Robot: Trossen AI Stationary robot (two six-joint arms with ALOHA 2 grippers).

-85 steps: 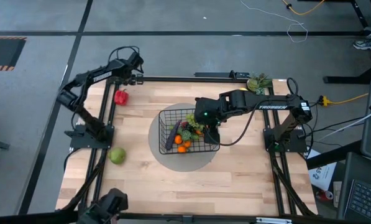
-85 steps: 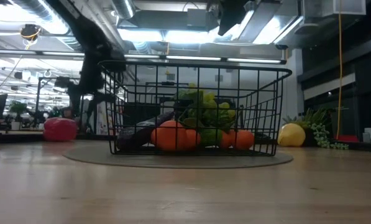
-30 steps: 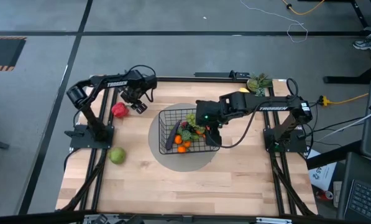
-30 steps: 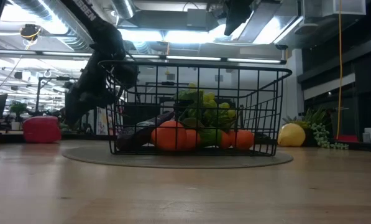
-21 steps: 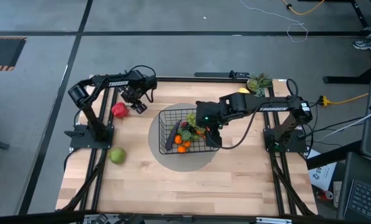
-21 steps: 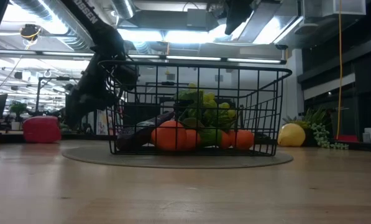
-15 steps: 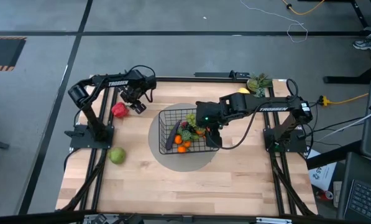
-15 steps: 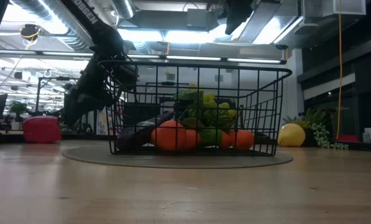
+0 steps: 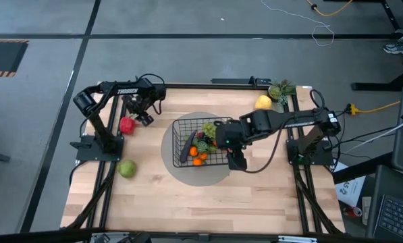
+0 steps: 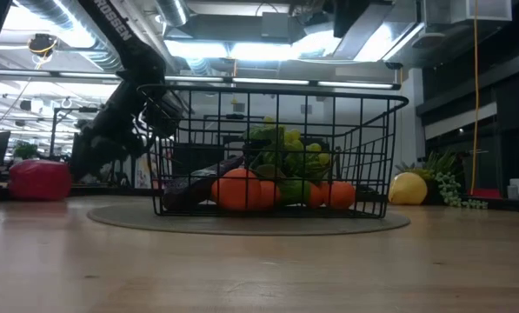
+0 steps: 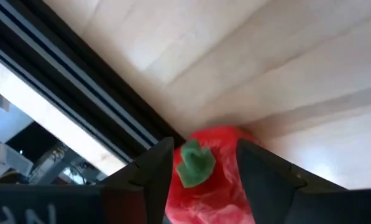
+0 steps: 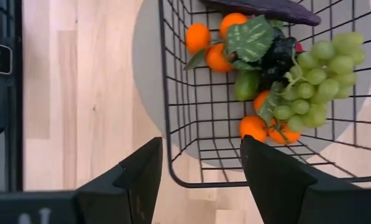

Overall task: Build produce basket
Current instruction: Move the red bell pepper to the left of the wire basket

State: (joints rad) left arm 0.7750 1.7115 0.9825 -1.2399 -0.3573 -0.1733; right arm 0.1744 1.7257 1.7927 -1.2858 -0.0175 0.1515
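A red pepper point(image 9: 126, 125) with a green stem point(image 11: 194, 163) lies on the table near its left edge. My left gripper point(image 9: 132, 120) is part open around it. The black wire basket point(image 9: 181, 135) stands mid-table on a grey round mat. It holds oranges point(image 12: 197, 36), green grapes point(image 12: 322, 56) and an eggplant. My right gripper point(image 12: 201, 168) hangs open above the basket's near right corner and touches nothing. A yellow pear point(image 9: 263, 102) lies at the far right and a green apple point(image 9: 127, 169) at the near left, both on the wood. My left gripper has the pepper between its two fingers, one on each side point(image 11: 230, 177) of its body, with the stem end facing the wrist. The fingers slant down from the far right. The pepper's underside point(image 10: 40, 196) rests on the table.
The table's black frame rail point(image 11: 104, 106) runs close beside the pepper. A leafy green bunch point(image 9: 281, 88) lies at the far right corner. Bare wood stretches along the near half of the table point(image 9: 201, 209).
My left gripper has tipped lower and moved toward the table's near left. The pepper has slid with it along the wood and stays on the table. My right gripper has swung toward the near edge, from over the basket's middle to its near right corner. This uncovers the pear.
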